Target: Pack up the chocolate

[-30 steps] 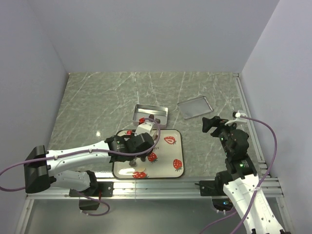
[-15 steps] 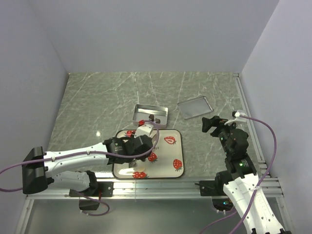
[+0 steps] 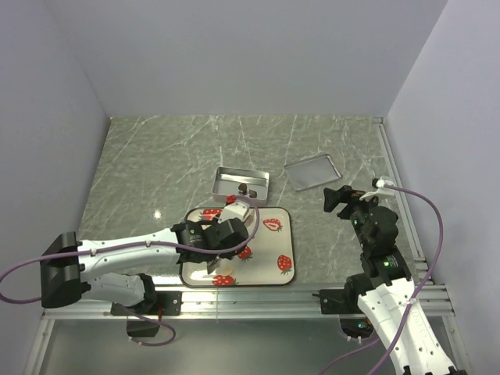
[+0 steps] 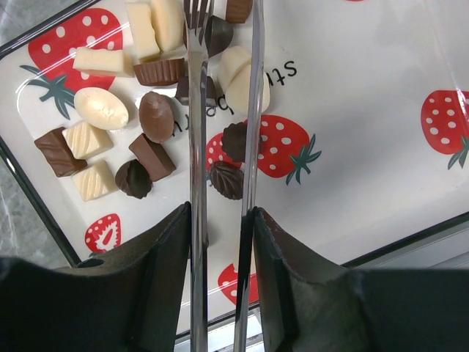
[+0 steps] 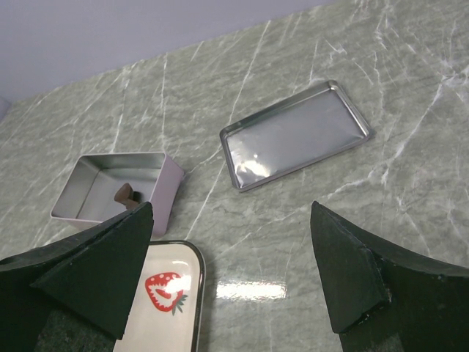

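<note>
The chocolate, many dark, light brown and cream pieces, lies clustered on one end of the strawberry-print tray. In the top view my left arm hides most of it. My left gripper is shut on metal tongs, whose two arms reach out over the pieces. A dark piece lies between the arms near their tips. Two brown pieces sit in the open tin box. My right gripper is open and empty, above the table right of the tray.
The tin's flat lid lies on the marble table behind my right gripper, also in the right wrist view. The tin box stands just behind the tray. White walls enclose the table. A metal rail runs along the right edge.
My left gripper with the tongs has shifted a little over the tray. The right arm has not moved.
</note>
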Controlling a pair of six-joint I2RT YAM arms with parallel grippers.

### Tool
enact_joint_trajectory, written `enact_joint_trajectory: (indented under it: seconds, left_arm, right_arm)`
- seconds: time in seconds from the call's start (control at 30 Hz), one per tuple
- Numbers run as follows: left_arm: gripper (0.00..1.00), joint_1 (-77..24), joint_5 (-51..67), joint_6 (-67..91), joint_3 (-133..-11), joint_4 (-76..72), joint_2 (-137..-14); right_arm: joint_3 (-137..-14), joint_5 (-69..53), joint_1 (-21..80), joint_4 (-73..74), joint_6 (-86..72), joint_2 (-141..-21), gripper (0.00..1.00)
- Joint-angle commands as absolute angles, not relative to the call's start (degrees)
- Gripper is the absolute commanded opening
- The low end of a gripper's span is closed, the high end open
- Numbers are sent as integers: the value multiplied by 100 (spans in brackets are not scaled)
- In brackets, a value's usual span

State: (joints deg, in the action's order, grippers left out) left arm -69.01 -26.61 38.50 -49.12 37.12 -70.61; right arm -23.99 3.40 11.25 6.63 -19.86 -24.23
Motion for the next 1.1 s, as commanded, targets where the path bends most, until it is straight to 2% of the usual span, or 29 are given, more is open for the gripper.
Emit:
enact_joint_trajectory:
  seconds: [0.0,0.27,0.4,1.07]
  left_arm:
    - [43,-6943,-2575,3779,-5062,3559,-7093]
    - [34,-6961,-2672,3709,-5194,3726,-7198]
    - [33,-6970,-2716,3683,-5282,3762,-7163]
    - [38,-7198,-3120,3463,-5994,4526,-7918]
  right_arm:
    - [-2461,325,1099,440,-1907,-2408,94]
    - [-2461,325,1081,457,-1907,-2399,94]
    - [-2461,334,1099,448,-1907,-2399,94]
    - [-2461,325,1099,466,-1898,-2399,94]
